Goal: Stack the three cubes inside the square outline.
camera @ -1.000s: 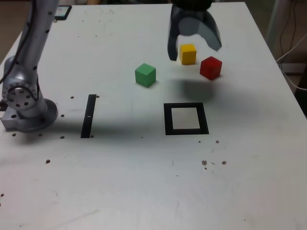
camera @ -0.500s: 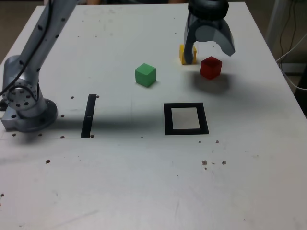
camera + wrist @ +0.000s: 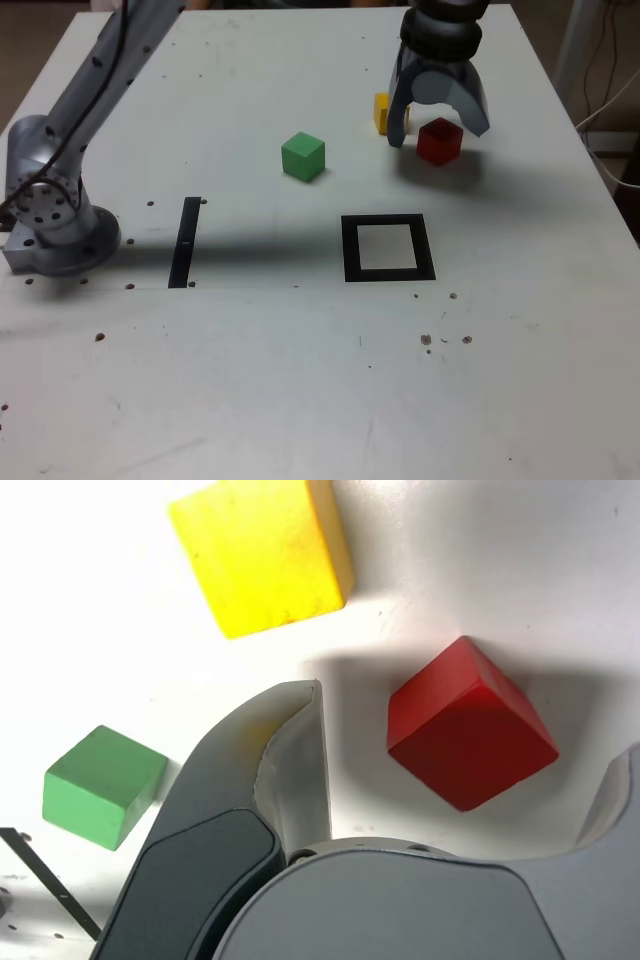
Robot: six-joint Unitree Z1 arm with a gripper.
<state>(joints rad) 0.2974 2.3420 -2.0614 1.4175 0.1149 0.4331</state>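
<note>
My gripper [image 3: 438,128] hangs open over the red cube [image 3: 439,141], one finger on each side of it and neither touching it. In the wrist view the red cube [image 3: 468,724] lies between the two fingers [image 3: 290,760] with gaps on both sides. The yellow cube [image 3: 382,112] stands just beyond the finger on the exterior view's left, partly hidden by it; the wrist view shows most of the yellow cube [image 3: 263,552]. The green cube [image 3: 303,157] sits alone farther to the exterior view's left. The square outline [image 3: 388,248] lies nearer the camera, nothing inside it.
A narrow black strip [image 3: 185,241] is taped on the table at the exterior view's left, near the arm's base [image 3: 55,225]. The table's right edge [image 3: 600,170] runs close to the cubes. Small dark specks dot the white surface.
The gripper has moved to the exterior view's right and come down, from above the yellow cube to around the red cube. The cubes have not moved.
</note>
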